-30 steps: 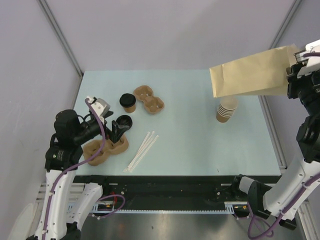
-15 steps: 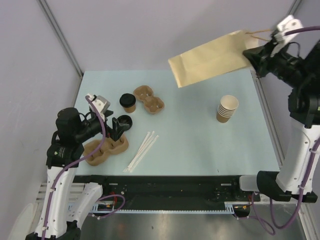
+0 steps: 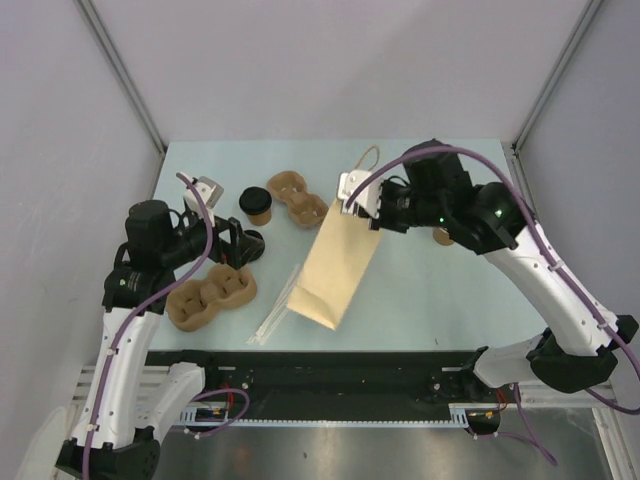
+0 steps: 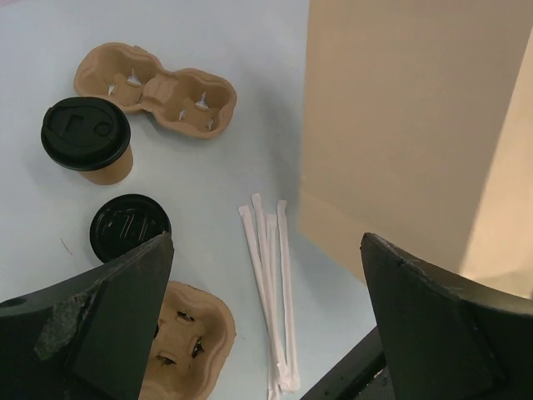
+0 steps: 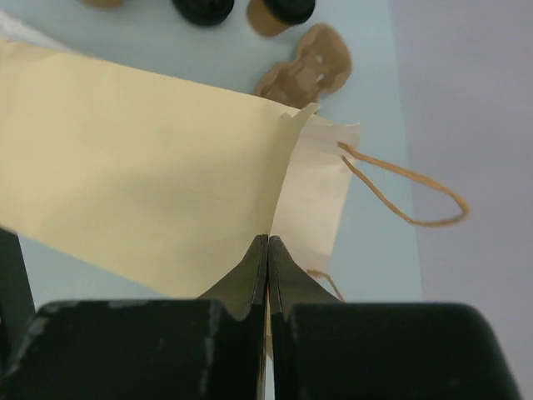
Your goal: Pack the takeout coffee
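The overhead view is showing both arms at once. The right jaws are holding a kraft paper bag (image 3: 333,265) by its top edge over the middle of the table (image 3: 460,300), and the bag is slanting down from them toward the near edge. I cannot tell whether its bottom is touching the table. The right wrist view is making the grip plain: the right jaws are clenched flat on the bag's upper rim, grasping it. One twine handle (image 5: 405,193) is looping free just beside them. The bag's mouth is partly open, so the pale inside of its far wall is showing.

The left wrist view is giving what the overhead view is half hiding behind the arm. The left jaws are gaping wide, released and grasping nothing, with the paper straws (image 4: 271,292) lying on the table below the gap.

The takeout coffee (image 4: 87,148) is standing upright on the table with its lid on, ahead of the left jaws and off to their left side, near them but apart. It is sitting well apart from the right jaws, with a pulp cup carrier (image 3: 298,198) lying between. The coffee is standing just beside that carrier, outside it and outside the bag. A loose black lid (image 4: 131,227) is lying between the coffee and the left jaws, and a second carrier (image 4: 185,335) is lying just below them.
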Available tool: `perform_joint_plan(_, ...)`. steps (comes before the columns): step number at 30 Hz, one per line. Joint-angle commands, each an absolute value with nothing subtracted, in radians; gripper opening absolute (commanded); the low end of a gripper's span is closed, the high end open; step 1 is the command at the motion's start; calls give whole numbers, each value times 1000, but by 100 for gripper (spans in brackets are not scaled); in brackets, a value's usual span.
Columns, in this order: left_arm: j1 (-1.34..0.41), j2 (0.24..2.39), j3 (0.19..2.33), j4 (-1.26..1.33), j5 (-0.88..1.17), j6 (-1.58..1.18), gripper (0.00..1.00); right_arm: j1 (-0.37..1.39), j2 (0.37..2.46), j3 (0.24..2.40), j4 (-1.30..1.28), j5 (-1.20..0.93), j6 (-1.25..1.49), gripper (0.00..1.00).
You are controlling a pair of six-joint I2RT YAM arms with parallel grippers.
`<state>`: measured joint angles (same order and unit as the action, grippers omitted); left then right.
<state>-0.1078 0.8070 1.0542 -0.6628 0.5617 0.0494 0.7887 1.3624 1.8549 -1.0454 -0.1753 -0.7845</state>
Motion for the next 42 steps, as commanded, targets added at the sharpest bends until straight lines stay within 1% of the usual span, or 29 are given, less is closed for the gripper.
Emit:
perform_joint_plan(1,-98,801,1059,-627,546,12,100,821,1327,1835,-1109,-9,-888,0)
perform_joint_plan(5,-98,801,1049,-618,545,6,100,851,1309,1802,-1117,47,-919,0)
perform_joint_plan(8,-98,813,1057,-615,542,6,99,891,1307,1783,-1071,138,-934,0)
perform_joint_plan(13,-97,818,1066,-615,522,6,99,920,1283,1747,-1008,193,-988,0)
perform_joint_plan(19,-95,818,1048,-612,520,8,99,1037,1220,1542,-1015,229,-982,0)
perform_joint_plan(23,-95,818,1048,-615,519,11,100,1063,1235,1503,-1058,184,-924,0)
perform_joint_plan(26,-95,813,1048,-624,514,21,100,1118,1244,1488,-1104,176,-887,0)
perform_joint_plan(29,-95,811,1048,-635,518,34,100,1149,1239,1499,-1120,167,-871,19)
perform_joint_plan(30,-94,807,1048,-638,522,35,99,1150,1236,1505,-1121,166,-870,34)
perform_joint_plan(32,-95,802,1049,-638,535,38,99,1149,1238,1555,-1140,166,-864,46)
perform_joint_plan(33,-95,802,1052,-637,548,38,100,1147,1242,1580,-1144,155,-853,57)
perform_joint_plan(34,-95,799,1055,-631,563,38,99,1141,1247,1603,-1147,149,-842,61)
perform_joint_plan(35,-95,801,1058,-626,598,35,100,1137,1255,1661,-1161,140,-833,68)
perform_joint_plan(37,-95,804,1074,-609,647,35,100,1135,1276,1715,-1173,126,-804,73)
perform_joint_plan(38,-95,805,1080,-600,693,31,99,1129,1281,1777,-1175,123,-795,76)
perform_joint_plan(41,-98,828,1121,-571,742,6,100,1088,1305,1889,-1173,83,-733,78)
perform_joint_plan(42,-100,836,1146,-563,764,6,99,1075,1311,1966,-1173,59,-717,78)
